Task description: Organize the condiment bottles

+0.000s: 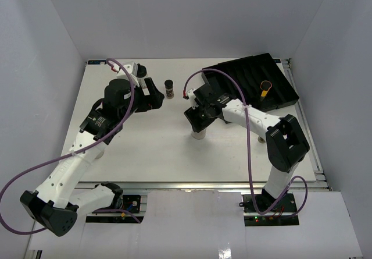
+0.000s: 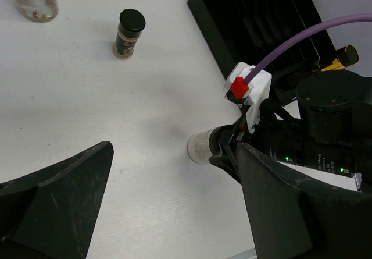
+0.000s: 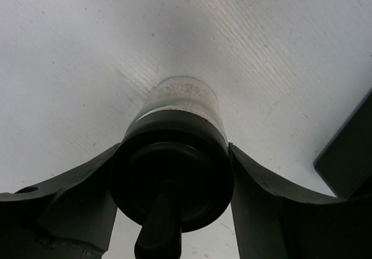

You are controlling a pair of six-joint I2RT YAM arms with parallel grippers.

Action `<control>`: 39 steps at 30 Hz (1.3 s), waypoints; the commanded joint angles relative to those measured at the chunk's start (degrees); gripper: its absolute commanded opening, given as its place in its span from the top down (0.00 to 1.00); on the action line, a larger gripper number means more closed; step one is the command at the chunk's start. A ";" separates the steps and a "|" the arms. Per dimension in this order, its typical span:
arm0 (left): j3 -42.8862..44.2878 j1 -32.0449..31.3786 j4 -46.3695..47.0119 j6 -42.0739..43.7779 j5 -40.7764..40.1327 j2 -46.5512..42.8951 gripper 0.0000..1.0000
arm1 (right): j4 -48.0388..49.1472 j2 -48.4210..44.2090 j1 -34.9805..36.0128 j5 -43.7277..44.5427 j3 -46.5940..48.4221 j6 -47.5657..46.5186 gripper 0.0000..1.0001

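- The right tool point(image 3: 173, 151) is clamped on the black cap of a whitish jar point(image 3: 180, 99), with one finger pressed to each side of the cap.
- This jar stands upright on the counter point(image 3: 70, 67), directly under the right tool.
- The left tool point(image 1: 157, 94) stands wide apart, with nothing between its fingers.
- A dark brown jar point(image 1: 169, 88) stands upright on the counter just ahead of the left tool, between the two tools and touching neither.
- A speckled jar point(image 2: 36, 3) stands ahead of the left tool and off to its left, cut off by the edge of that wrist view.
- A black slotted tray point(image 1: 250, 73) lies beyond the right tool, toward its right side and set at an angle.
- A yellow jar point(image 1: 266, 88) rests in the tray; which slot it is in cannot be told.
- The counter is matte white, with fine scratches and a faint grain under the right tool.
- Soft grey shadows fall beneath both arms.
- Plain white walls point(image 1: 174, 14) close the counter in on the left, back and right.
- A metal rail point(image 1: 203, 184) runs along the near edge, behind both tools.
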 commanded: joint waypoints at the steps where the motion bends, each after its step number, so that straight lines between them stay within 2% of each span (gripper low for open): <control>1: -0.37 0.23 0.67 -0.45 -0.25 -1.79 0.02 | -1.93 -1.67 0.19 3.47 7.43 0.07 0.92; 3: -0.51 0.20 0.86 -0.61 0.08 -1.98 0.02 | -4.99 -1.47 0.02 5.35 12.29 -0.14 0.92; 7: -1.11 0.14 1.56 -0.61 0.85 -2.24 0.02 | -12.61 0.63 -1.91 9.09 28.61 -1.25 0.92; 10: -0.93 0.22 1.85 -0.24 1.68 -1.74 0.02 | -16.26 3.78 -6.74 10.88 42.19 -1.60 0.92; 13: -0.86 0.23 2.04 -0.10 2.08 -0.97 0.02 | -16.79 6.07 -14.02 11.41 51.90 -1.39 0.92; 16: -1.75 0.15 3.09 -0.34 3.30 -0.81 0.02 | -8.49 3.74 -20.66 12.46 48.56 -2.27 0.92; 19: -3.21 0.14 4.36 -0.53 4.33 -0.62 0.02 | 4.00 0.48 -28.01 11.21 40.56 -1.55 0.92; 24: -4.23 0.18 5.66 -0.14 5.93 0.78 0.02 | 10.62 5.28 -38.78 6.27 42.68 2.13 0.92; 31: -4.60 0.17 7.22 0.40 6.55 2.40 0.02 | 12.33 17.72 -46.02 1.68 53.89 2.54 0.92; 39: -4.78 0.17 8.30 0.77 6.95 3.57 0.02 | 18.88 24.44 -48.72 -1.68 52.35 5.45 0.92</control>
